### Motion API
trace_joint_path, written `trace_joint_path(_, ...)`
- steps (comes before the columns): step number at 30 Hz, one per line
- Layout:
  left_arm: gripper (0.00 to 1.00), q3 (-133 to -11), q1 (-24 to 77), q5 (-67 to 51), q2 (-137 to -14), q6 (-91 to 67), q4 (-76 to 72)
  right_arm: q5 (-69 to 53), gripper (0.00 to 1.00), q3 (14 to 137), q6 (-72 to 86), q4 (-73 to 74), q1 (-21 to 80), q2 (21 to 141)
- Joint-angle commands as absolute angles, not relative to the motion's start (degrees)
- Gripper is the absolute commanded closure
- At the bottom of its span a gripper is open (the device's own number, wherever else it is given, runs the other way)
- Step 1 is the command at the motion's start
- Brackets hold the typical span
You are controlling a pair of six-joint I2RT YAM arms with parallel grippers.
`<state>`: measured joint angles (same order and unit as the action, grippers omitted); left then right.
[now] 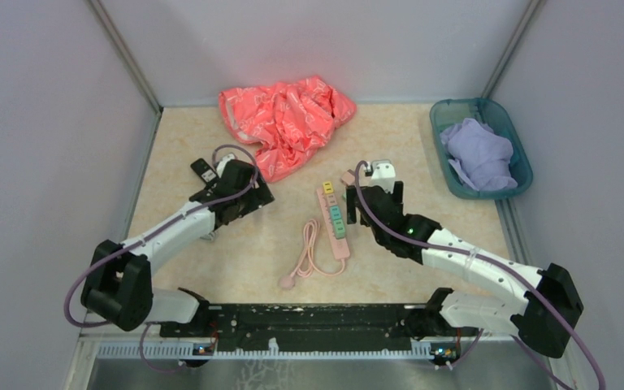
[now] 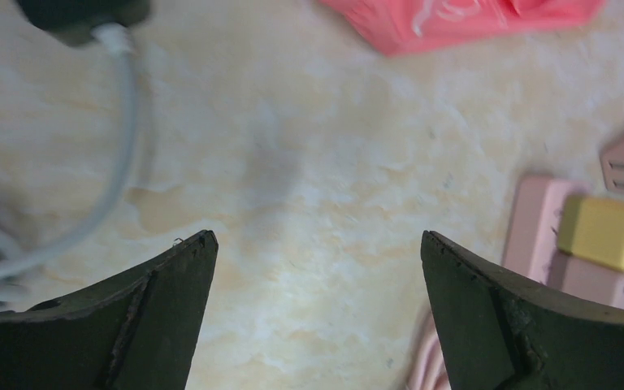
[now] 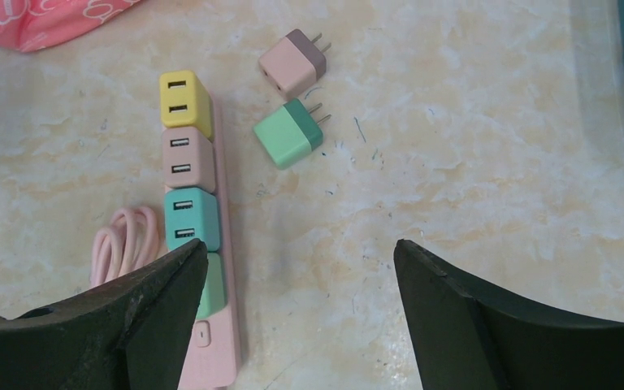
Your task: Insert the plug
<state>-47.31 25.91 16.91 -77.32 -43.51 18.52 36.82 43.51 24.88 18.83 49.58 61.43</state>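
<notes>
A pink power strip (image 3: 211,357) lies on the table with yellow (image 3: 185,104), pink, teal and green adapters plugged into it. It also shows in the top view (image 1: 342,248). Two loose plugs lie to its right, a pink one (image 3: 292,63) and a green one (image 3: 289,134), both with prongs pointing right. My right gripper (image 3: 301,248) is open and empty, hovering just right of the strip and short of the loose plugs. My left gripper (image 2: 317,244) is open and empty over bare table, left of the strip (image 2: 536,219).
A pink plastic bag (image 1: 284,122) lies at the back. A teal basket (image 1: 523,184) holding lavender cloth stands at the back right. The strip's coiled pink cord (image 1: 313,256) lies toward the front. A black adapter (image 2: 81,16) with a white cable (image 2: 122,146) lies by the left gripper.
</notes>
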Motion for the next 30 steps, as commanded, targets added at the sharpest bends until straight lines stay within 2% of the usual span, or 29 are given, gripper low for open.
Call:
trace_joint_path(1,0.00,-51.5,20.3,22.2,-79.9,-39.1,21.8,37.3,0.15,43.0,21.9,14.4,49.1,61.1)
trace_joint_path(9,0.00,-57.7,9.1,22.4,-89.8,-37.3,20.1,36.6,0.15,41.6,20.3,13.4,48.8,59.3)
trace_joint_path(17,0.02,-65.2,4.2,18.5,-99.2,-35.0,18.4,36.6,0.14,40.5,20.3,13.1,48.5,59.4)
trace_joint_path(22,0.14,-69.4,3.9,15.5,-104.2,-33.8,20.9,36.7,0.14,40.5,20.3,13.0,48.5,59.3)
trace_joint_path(27,0.28,-66.6,4.0,14.1,-104.8,-33.7,21.0,36.8,0.14,40.5,20.4,13.2,48.5,58.7)
trace_joint_path(30,0.39,-64.4,4.1,12.5,-103.4,-33.9,21.7,36.5,0.14,40.4,20.6,13.4,48.5,58.4)
